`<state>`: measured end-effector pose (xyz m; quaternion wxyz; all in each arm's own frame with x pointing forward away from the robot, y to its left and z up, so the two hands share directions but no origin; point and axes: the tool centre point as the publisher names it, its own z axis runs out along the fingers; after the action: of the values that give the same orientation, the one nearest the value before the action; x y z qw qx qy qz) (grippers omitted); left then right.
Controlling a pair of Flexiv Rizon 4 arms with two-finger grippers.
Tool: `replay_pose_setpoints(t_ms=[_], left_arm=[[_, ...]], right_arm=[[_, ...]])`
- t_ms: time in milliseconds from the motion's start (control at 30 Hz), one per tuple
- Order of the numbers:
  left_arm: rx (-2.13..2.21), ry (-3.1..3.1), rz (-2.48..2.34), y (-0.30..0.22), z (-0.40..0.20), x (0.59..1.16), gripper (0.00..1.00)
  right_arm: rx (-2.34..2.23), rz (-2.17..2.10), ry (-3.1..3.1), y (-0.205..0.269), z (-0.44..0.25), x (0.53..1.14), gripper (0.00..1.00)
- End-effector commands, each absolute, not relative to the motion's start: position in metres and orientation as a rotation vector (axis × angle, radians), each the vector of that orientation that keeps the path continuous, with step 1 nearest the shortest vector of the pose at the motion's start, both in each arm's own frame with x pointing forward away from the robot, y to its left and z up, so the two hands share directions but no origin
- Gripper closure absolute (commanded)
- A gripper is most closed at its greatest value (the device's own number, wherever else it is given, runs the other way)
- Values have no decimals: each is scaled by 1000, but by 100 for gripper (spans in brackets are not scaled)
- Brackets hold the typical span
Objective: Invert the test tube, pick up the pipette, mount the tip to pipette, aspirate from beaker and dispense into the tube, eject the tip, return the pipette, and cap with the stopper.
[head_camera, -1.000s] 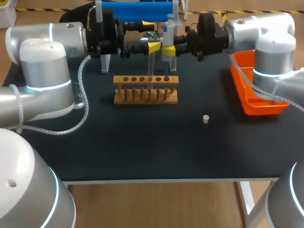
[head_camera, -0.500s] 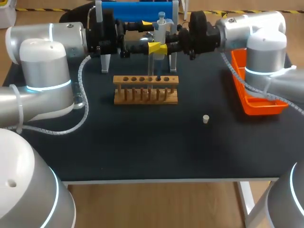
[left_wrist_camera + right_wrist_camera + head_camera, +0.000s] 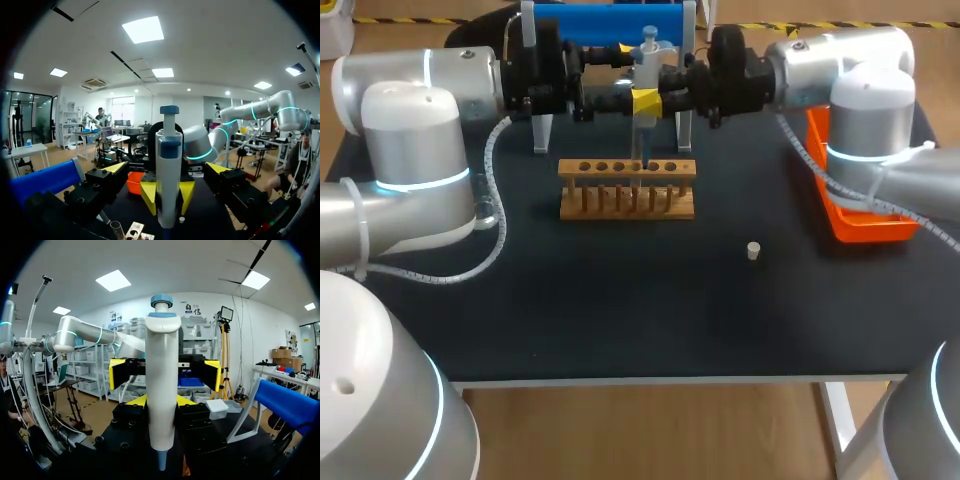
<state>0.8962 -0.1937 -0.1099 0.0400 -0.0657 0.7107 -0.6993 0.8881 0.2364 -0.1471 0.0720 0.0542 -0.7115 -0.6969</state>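
My right gripper (image 3: 652,100) is shut on the white pipette (image 3: 647,75) with the blue plunger, holding it upright over the wooden tube rack (image 3: 627,190). In the right wrist view the pipette (image 3: 162,385) stands between my yellow fingertips (image 3: 137,401), its small tip pointing down. My left gripper (image 3: 632,73) faces it, wide open, its fingers on either side of the pipette without touching it. From the left wrist, the pipette (image 3: 168,180) stands ahead of my left gripper (image 3: 166,170). A clear test tube (image 3: 116,230) stands in the rack. The small stopper (image 3: 753,250) lies on the black table.
An orange tray (image 3: 860,215) sits at the table's right edge under my right arm. The blue pipette stand (image 3: 605,20) is at the back, behind both grippers. The rack has several empty holes.
My right arm has carried the pipette leftward, from beside the left gripper to between its open fingers and over the rack's middle. The left arm has stayed still.
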Motion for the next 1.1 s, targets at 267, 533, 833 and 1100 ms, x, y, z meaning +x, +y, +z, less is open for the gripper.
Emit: replay_pose_setpoints(t_ms=[267,533,833,1100], left_arm=[[-203,2177,-2141,-195,-110,896,18],[-203,2177,-2141,-195,-110,896,82],[-203,2177,-2141,-195,-110,896,100],[-203,2177,-2141,-195,-110,896,100]], right_arm=[[146,-2100,-2132,239,-148,884,100],[135,-2105,-2126,239,-148,884,100],[144,-2092,-2130,240,-148,884,100],[222,-2063,-2139,240,-145,882,0]])
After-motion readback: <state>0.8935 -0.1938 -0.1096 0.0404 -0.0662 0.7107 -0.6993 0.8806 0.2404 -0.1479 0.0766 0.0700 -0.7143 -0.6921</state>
